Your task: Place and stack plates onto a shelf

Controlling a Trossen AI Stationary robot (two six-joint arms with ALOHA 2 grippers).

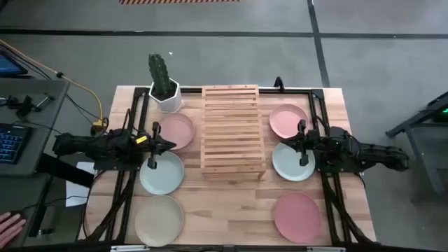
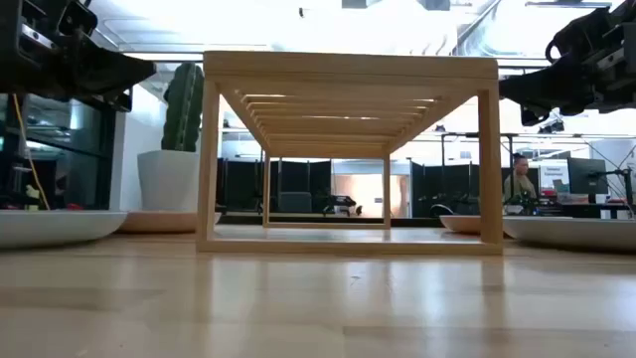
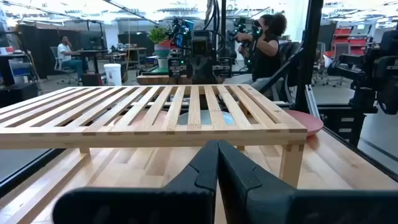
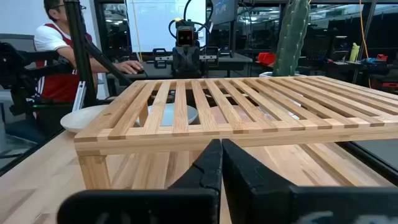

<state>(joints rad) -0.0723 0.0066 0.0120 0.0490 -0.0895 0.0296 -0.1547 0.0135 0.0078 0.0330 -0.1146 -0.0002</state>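
Nothing had been put on the shelf (image 1: 232, 129) yet. Its light wood slats were bare in the high view, and it stood in the middle of the bench (image 1: 231, 217). All six plates lay flat on the bench, none on top of another.

On the left side there were three: a pink plate (image 1: 176, 131) next to the white pot with a cactus (image 1: 165, 87), a mint green plate (image 1: 162, 173) nearer the front, and a beige plate (image 1: 159, 219) at the front edge. On the right side there were three more: a pink plate (image 1: 288, 120) at the back, a mint green plate (image 1: 292, 162) in the middle, and a pink plate (image 1: 297, 217) at the front. So the whole job was left to do.

The left claw (image 1: 152, 145) hung over the gap between the pink and green plates on its side. Its fingers were pressed together with nothing between them. The right claw (image 1: 302, 142) hung over the far edge of the green plate on its side, fingers also pressed together and holding nothing. Both pointed in toward the shelf.

Some things were hard to see. In the low view the shelf filled the middle, and only thin edges of a few plates showed at the sides. The arms hid small parts of the plates under them in the high view. Each wrist view showed plates only in bits through the slats or past the shelf's corner. A hand (image 1: 8, 225) showed at the left edge of the high view, cut off by the picture.
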